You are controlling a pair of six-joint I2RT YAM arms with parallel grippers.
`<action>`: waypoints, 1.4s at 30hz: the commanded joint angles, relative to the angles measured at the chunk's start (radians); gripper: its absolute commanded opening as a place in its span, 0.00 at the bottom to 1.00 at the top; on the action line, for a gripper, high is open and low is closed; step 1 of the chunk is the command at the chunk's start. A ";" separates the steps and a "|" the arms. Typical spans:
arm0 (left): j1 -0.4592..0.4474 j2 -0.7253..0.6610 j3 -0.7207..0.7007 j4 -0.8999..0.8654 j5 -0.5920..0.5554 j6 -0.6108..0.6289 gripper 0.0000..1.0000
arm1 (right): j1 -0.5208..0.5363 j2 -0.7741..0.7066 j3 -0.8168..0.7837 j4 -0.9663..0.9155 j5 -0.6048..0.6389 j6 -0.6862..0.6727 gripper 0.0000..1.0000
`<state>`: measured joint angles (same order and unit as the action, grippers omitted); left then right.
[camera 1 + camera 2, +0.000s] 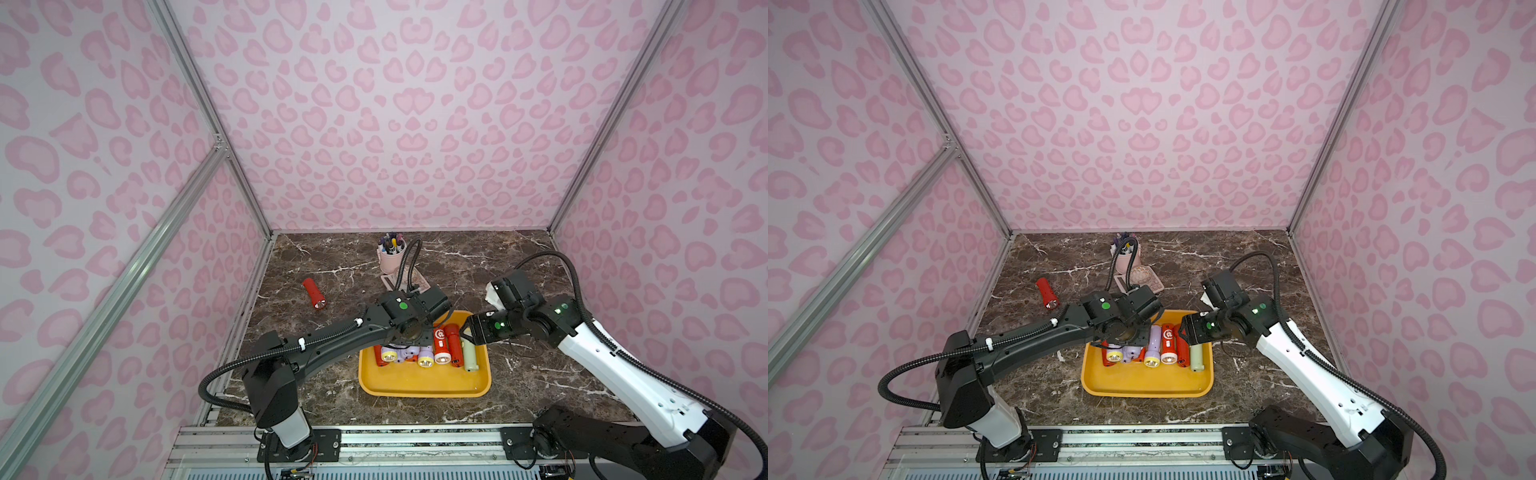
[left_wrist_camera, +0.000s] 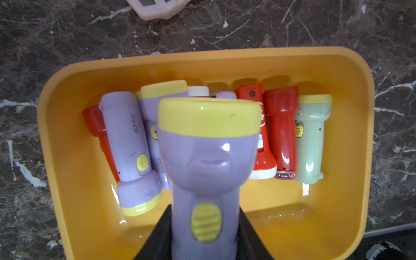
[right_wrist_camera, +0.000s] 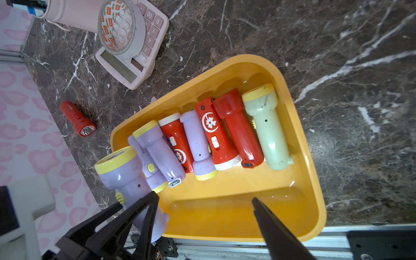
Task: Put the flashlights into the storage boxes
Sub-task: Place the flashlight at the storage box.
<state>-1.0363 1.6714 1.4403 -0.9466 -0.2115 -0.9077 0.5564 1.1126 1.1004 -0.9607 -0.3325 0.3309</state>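
Gripping a lilac flashlight (image 2: 207, 157), the left hand (image 2: 204, 243) hangs over the yellow tray (image 2: 225, 58). The right hand (image 3: 204, 202) gapes empty.

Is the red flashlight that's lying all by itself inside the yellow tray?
No, the lone red flashlight lies on the bare marble table, well apart from the yellow tray.
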 commanded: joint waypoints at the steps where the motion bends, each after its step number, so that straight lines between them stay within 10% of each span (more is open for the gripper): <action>1: -0.033 0.024 -0.004 0.001 -0.031 -0.074 0.30 | 0.001 -0.056 -0.028 -0.032 0.030 0.023 0.65; 30: -0.005 0.202 0.031 0.069 -0.028 0.024 0.35 | -0.001 -0.232 -0.090 -0.113 0.089 0.099 0.66; 42: 0.008 0.209 0.138 -0.015 -0.024 0.078 0.54 | -0.027 -0.183 -0.050 -0.110 0.073 0.076 0.66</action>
<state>-1.0355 1.8881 1.5509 -0.9066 -0.2276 -0.8482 0.5335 0.9184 1.0409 -1.0744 -0.2558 0.4236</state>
